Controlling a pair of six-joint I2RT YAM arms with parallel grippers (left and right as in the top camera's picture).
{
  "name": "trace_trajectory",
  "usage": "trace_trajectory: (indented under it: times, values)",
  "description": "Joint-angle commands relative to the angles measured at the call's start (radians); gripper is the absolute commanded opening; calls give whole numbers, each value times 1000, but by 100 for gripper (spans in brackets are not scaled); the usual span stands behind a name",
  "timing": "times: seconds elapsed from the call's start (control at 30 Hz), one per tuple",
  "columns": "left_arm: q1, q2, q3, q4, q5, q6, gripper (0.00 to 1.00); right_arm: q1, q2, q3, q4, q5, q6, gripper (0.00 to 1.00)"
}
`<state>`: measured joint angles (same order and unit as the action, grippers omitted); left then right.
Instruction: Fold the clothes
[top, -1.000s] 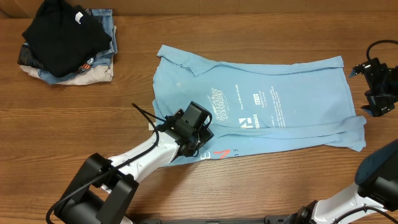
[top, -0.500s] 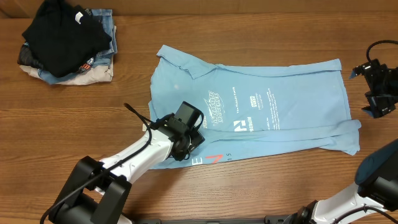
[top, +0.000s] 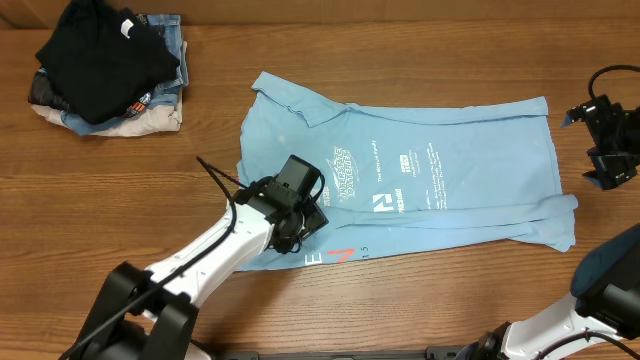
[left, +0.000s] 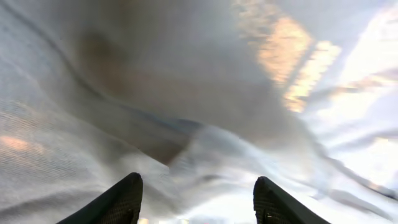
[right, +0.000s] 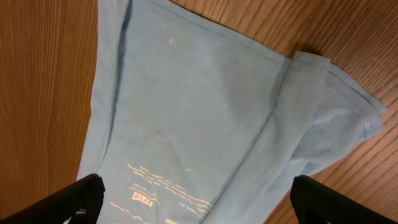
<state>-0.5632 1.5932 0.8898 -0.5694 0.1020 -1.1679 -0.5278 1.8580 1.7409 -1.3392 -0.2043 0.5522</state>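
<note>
The clothes, a light sky-blue T-shirt (top: 450, 170), lie spread across the wooden table with the lower long edge folded over and white chest lettering showing. My left gripper (top: 312, 205) hovers low over the shirt's left part. In the left wrist view blurred pale cloth (left: 186, 93) fills the frame, and the left gripper (left: 199, 186) has its fingertips well apart, open, with a soft ridge of fabric just ahead. My right gripper (top: 608, 150) hangs off the shirt's right end. In its wrist view the shirt (right: 186, 112) lies below the right gripper (right: 199, 205), which is wide open and empty.
A pile with a black garment (top: 95, 50) on top of denim and beige folded clothes (top: 165, 112) sits at the far left corner. Bare wood table (top: 120, 190) lies to the left and along the front edge.
My left gripper has moved up and to the left over the shirt. The shirt has slid slightly left, and the same lettering shows at its lower edge. The right arm stays still.
</note>
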Motion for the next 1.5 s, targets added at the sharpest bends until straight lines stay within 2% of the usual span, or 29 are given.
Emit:
trace_trajectory:
  times: [0.0, 0.2, 0.77, 1.2, 1.47]
  values:
    - [-15, -23, 26, -8, 7, 14, 63, 5, -12, 14, 1, 9, -11, 100]
    - [-13, -5, 25, -13, 39, -25, 61, 5, -12, 14, -2, 9, -11, 100]
    - [-14, 74, 24, 7, 64, -21, 57, 5, -12, 14, -9, 9, -11, 100]
    - [-14, 75, 24, 10, 26, -21, 47, 5, -12, 14, -10, 9, -11, 100]
    - [-14, 82, 23, 10, 30, -22, 49, 5, -12, 14, -10, 9, -11, 100]
